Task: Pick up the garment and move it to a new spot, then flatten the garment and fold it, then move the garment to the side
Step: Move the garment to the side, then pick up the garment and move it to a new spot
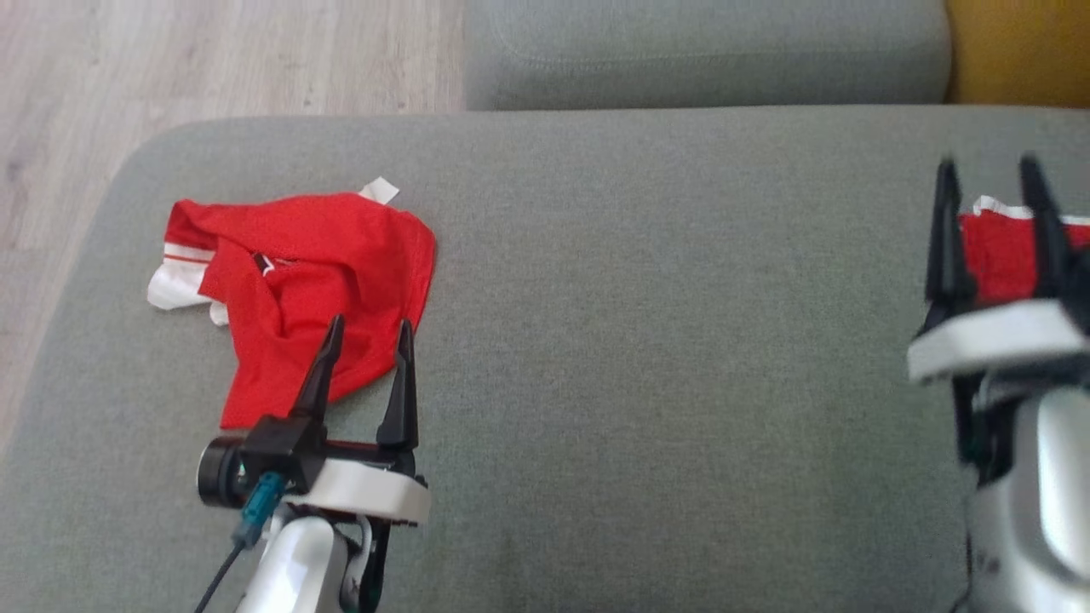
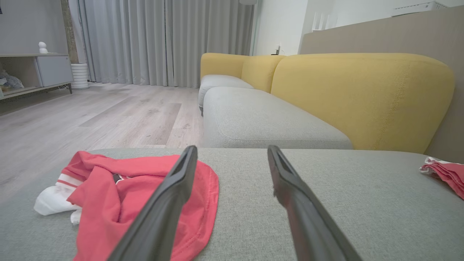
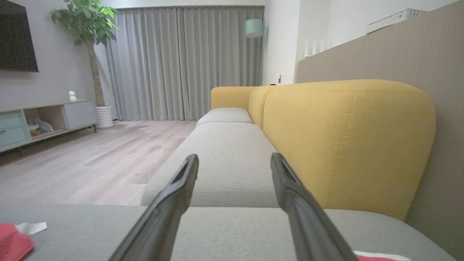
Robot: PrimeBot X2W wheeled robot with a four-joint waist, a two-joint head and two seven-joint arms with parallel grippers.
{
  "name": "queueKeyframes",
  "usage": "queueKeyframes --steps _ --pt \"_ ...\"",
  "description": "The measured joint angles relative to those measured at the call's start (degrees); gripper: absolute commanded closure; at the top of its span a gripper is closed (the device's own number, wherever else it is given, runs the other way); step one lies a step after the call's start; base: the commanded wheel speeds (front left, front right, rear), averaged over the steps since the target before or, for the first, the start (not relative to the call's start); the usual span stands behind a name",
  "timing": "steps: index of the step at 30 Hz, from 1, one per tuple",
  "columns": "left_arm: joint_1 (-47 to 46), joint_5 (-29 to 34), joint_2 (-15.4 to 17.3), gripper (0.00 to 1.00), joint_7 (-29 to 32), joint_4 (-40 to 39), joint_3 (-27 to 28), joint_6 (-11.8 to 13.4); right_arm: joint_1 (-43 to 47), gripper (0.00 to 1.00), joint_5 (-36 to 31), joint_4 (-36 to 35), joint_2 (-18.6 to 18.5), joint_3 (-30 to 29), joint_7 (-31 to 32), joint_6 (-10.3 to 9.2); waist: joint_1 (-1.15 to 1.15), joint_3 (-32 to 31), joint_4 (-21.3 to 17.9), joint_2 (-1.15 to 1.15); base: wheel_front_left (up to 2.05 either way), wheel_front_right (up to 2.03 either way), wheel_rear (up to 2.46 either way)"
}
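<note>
the crumpled red garment lay at the left of the grey sofa cushion. left gripper hovered over its near edge, fingers apart and empty. right gripper, fingers also apart, was over another red cloth.

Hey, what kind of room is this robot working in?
Most likely a home living room: a grey-and-yellow sofa, a wall-mounted TV above a low cabinet, and full-length grey curtains.
</note>
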Motion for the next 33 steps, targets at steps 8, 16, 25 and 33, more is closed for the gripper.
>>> queueKeyframes --steps 8,16,25,33 --pt "1.94 0.00 0.04 0.00 0.00 -0.03 -0.90 -0.07 11.02 0.00 8.92 0.86 1.09 3.31 -5.44 0.00 0.01 -1.31 0.47 0.00 0.00 0.00 0.00" --pt "3.81 0.67 0.05 0.00 0.00 0.29 -2.34 0.03 15.58 0.00 9.45 3.77 1.15 6.01 -8.59 0.00 0.01 -1.62 0.34 0.00 0.00 0.00 0.00" --pt "3.80 0.48 0.07 0.00 0.00 0.22 -2.33 0.08 15.67 0.00 9.90 4.70 1.16 6.58 -9.23 0.00 0.01 -2.06 0.63 0.00 0.00 0.00 0.00" --pt "3.79 0.48 0.07 0.00 0.00 0.21 -2.30 0.58 15.75 0.00 11.41 4.74 1.18 9.38 -9.62 0.00 0.01 -2.54 4.03 0.00 0.00 0.00 0.00"
